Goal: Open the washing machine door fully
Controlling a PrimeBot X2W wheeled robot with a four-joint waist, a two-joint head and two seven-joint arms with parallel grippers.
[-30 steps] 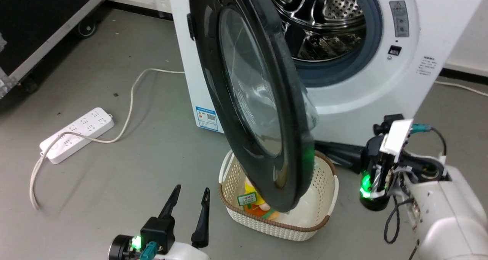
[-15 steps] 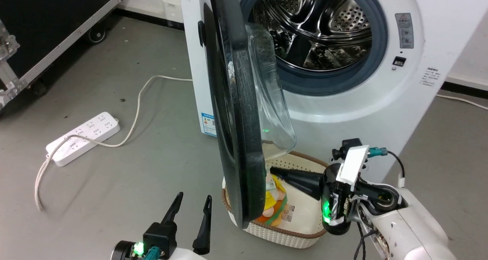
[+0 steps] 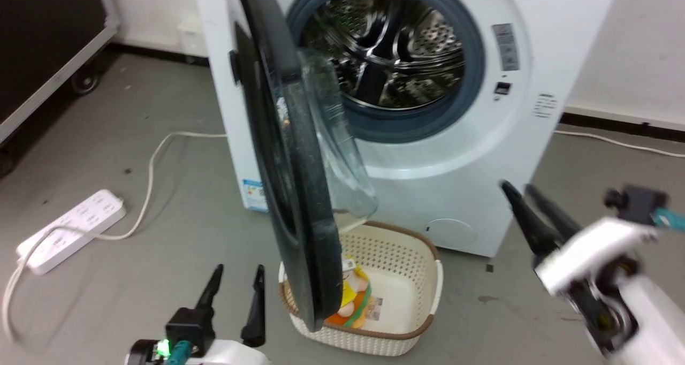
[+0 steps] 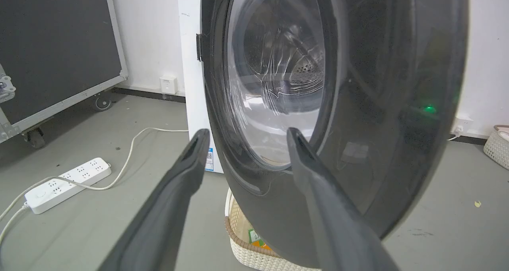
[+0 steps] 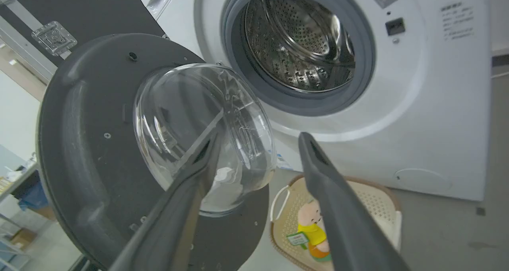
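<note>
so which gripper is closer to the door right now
Left. The left gripper hangs open just beside the door's lower outer face. The right gripper is farther off, beyond the basket on the door's inner side.

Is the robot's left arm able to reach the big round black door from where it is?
Probably yes. The open left gripper points straight at the big round glossy black door, at its outer face, with nothing between them.
</note>
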